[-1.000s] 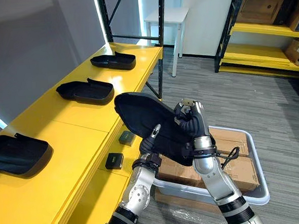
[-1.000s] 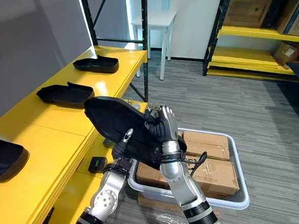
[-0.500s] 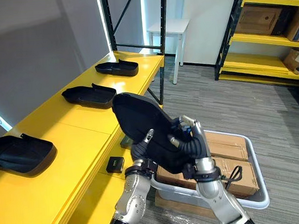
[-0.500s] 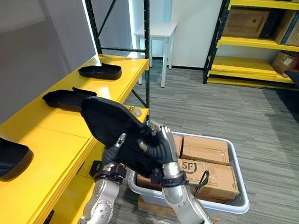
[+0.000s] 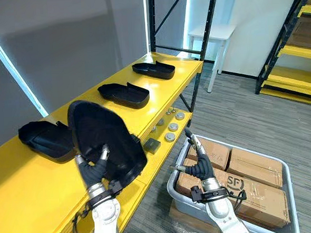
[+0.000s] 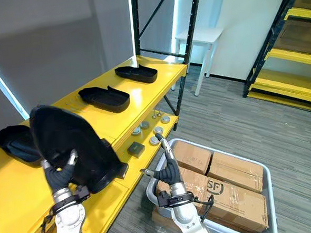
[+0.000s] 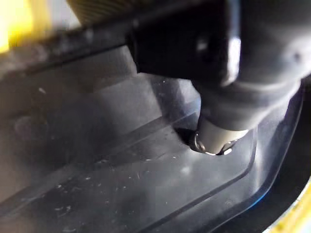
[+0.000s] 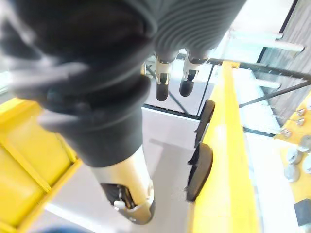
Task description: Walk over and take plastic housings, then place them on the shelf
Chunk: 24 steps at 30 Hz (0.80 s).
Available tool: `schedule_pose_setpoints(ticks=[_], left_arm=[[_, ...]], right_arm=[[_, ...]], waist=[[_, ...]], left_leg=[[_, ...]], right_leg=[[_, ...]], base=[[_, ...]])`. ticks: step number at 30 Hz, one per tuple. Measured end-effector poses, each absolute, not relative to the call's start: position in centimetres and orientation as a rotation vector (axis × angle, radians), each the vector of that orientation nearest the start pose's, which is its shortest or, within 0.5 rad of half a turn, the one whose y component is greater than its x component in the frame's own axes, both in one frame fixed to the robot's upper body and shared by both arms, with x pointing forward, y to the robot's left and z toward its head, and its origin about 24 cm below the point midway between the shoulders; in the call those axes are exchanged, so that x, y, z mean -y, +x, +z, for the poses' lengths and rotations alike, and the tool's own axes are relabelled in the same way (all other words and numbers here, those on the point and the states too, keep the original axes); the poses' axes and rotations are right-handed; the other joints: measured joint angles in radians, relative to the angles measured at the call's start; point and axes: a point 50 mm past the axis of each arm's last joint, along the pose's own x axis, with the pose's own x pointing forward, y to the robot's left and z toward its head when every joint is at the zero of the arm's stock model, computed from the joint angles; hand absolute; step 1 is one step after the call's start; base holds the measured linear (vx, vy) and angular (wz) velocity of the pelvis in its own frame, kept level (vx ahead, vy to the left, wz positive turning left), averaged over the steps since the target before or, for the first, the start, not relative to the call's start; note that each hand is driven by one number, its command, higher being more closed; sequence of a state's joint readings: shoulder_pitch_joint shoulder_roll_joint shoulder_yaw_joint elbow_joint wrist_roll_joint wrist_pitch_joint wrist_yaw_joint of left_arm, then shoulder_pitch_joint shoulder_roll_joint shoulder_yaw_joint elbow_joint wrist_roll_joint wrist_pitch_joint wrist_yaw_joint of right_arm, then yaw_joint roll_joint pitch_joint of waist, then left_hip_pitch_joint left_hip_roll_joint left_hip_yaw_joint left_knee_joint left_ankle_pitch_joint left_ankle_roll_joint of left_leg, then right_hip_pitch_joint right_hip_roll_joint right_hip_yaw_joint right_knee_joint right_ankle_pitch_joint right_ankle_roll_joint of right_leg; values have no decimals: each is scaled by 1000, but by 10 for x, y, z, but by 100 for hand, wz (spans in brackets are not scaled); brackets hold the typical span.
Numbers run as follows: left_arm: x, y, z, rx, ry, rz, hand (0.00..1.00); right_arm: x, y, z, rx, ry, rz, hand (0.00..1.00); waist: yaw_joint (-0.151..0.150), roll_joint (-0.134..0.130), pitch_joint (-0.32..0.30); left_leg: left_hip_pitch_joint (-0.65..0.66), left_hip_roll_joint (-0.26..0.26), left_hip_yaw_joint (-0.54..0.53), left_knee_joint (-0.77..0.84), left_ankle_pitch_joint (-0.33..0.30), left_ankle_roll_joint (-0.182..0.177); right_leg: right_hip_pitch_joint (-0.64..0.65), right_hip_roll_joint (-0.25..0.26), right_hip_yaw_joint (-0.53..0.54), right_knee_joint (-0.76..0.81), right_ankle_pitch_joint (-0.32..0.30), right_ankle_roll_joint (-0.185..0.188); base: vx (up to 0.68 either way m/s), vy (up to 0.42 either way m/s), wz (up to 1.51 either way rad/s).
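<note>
A large black plastic housing [image 5: 101, 133] stands almost upright over the front edge of the yellow shelf [image 5: 23, 204]. My left hand [image 5: 97, 173] grips it from below, fingers curled over its lower rim. Its dark inner face [image 7: 121, 165] shows in the left wrist view with a fingertip pressed on it. My right hand [image 5: 198, 164] is apart from the housing, fingers [image 8: 163, 73] straight and holding nothing, above the bin of boxes. Three more black housings lie on the shelf: a near one [image 5: 43, 139], a middle one [image 5: 123, 93] and a far one [image 5: 152, 70].
A grey-white bin [image 5: 290, 182] with cardboard boxes [image 5: 255, 189] stands on the floor right of the shelf. Small metal parts [image 5: 169, 129] and a dark block [image 5: 151, 145] lie on the lower yellow level. A white table [image 5: 219, 33] and yellow racks [image 5: 296, 79] stand behind.
The camera has swung toward the shelf. My right hand has let go of the housing, opened and dropped toward the bin. The left hand alone has carried the housing left over the shelf.
</note>
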State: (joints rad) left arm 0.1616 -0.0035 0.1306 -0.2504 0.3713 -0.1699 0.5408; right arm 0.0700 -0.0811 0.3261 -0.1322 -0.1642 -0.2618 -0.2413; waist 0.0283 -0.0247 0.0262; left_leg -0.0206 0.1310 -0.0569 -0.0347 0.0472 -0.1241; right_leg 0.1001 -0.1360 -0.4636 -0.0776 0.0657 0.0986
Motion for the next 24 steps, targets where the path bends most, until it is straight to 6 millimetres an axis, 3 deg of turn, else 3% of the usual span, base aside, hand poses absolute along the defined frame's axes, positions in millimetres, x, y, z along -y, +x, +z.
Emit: schedule_pose_setpoints(ticks=[2,3,4,5,6,7,8,9,11,12,13,14,15,16,17,19,20,22,23,24], left_arm=[[-214,200,99,390,366,730,100],[-217,198,104,410,366,748,100],[-223,194,111,442,373,782,100],[-234,187,119,477,381,838,100],[-242,181,126,505,396,884,100],[-245,178,130,521,404,902,100],[-251,171,139,562,427,928,100],[-255,165,149,605,446,949,100],[-257,158,158,649,444,963,100],[-254,157,164,692,418,933,100],[-252,156,170,736,392,905,100],[-249,157,175,775,367,874,100],[-247,159,178,801,347,850,100],[-247,161,183,841,315,821,100],[-245,163,186,859,274,799,100],[-242,167,185,860,234,769,100],[-241,170,185,858,215,740,100],[-237,177,185,858,171,659,100],[-236,180,187,861,161,609,100],[-234,182,184,850,140,588,100]], right_arm=[[113,230,87,385,-52,52,0],[121,233,89,392,-30,23,0],[133,236,93,403,-11,-24,0],[148,240,98,422,7,-84,0],[161,241,104,447,7,-137,0],[167,241,108,466,4,-162,0],[174,241,116,505,6,-201,0],[176,241,123,540,23,-218,0],[174,239,132,583,66,-228,0],[178,238,137,607,83,-254,0],[179,238,138,617,90,-264,0],[184,238,140,624,90,-288,0],[188,238,140,627,90,-307,0],[189,238,140,631,101,-321,0],[190,238,141,632,102,-330,0],[192,237,143,644,92,-340,0],[194,239,149,669,65,-348,0],[201,237,159,713,26,-372,0],[201,238,166,744,-6,-372,0],[202,238,171,760,-37,-364,0]], waist=[[4,1,13],[5,3,20],[12,4,31],[23,2,43],[25,4,43],[24,7,42],[29,4,44],[48,-2,47],[49,1,47],[41,19,40],[36,17,43],[31,15,49],[26,21,57],[11,25,63],[-2,30,74],[-15,30,82],[-17,30,82],[-15,18,81],[-12,-12,84],[-9,7,93]], left_leg=[[-78,-19,-1,69,1,3],[-104,-19,54,97,-2,25],[-139,-6,170,153,-29,90],[-160,45,359,229,-57,136],[-167,107,582,305,-73,145],[-168,130,699,341,-84,141],[-168,137,801,384,-113,166],[-172,113,789,398,-136,165],[-169,64,736,398,-168,159],[-145,15,670,366,-177,166],[-118,-30,623,333,-176,168],[-86,-64,574,305,-180,175],[-71,-73,538,289,-184,182],[-55,-83,459,273,-188,189],[-24,-87,392,249,-179,192],[14,-96,320,229,-169,183],[27,-99,271,222,-167,179],[33,-106,201,221,-170,157],[41,-126,166,232,-186,130],[46,-114,140,253,-203,110]], right_leg=[[5,-24,-86,27,-23,7],[7,-32,-115,40,-33,9],[11,-44,-157,63,-50,16],[23,-61,-194,86,-71,29],[42,-76,-248,100,-89,40],[51,-84,-277,106,-95,49],[72,-100,-325,109,-101,59],[94,-118,-357,109,-104,63],[129,-167,-415,176,-110,81],[122,-271,-440,404,-121,81],[115,-344,-431,561,-98,46],[81,-401,-364,709,-42,-42],[40,-415,-271,806,-25,-86],[-63,-353,-65,954,-127,-55],[-132,-266,62,1004,-207,-29],[-177,-192,130,932,-272,-34],[-212,-143,171,808,-301,-36],[-244,-69,267,556,-290,-22],[-244,-64,303,394,-147,-26],[-224,-55,284,406,-159,-14]], base=[[-4,15,111],[-11,68,133],[-4,92,114],[72,71,140],[130,66,131],[290,138,135],[328,182,107],[327,191,97],[245,160,112],[282,235,163],[340,348,171],[220,255,130],[266,186,152],[289,-7,178],[358,-111,196],[313,-126,143],[297,-151,140],[279,-193,133],[204,-202,95],[259,-252,82]])
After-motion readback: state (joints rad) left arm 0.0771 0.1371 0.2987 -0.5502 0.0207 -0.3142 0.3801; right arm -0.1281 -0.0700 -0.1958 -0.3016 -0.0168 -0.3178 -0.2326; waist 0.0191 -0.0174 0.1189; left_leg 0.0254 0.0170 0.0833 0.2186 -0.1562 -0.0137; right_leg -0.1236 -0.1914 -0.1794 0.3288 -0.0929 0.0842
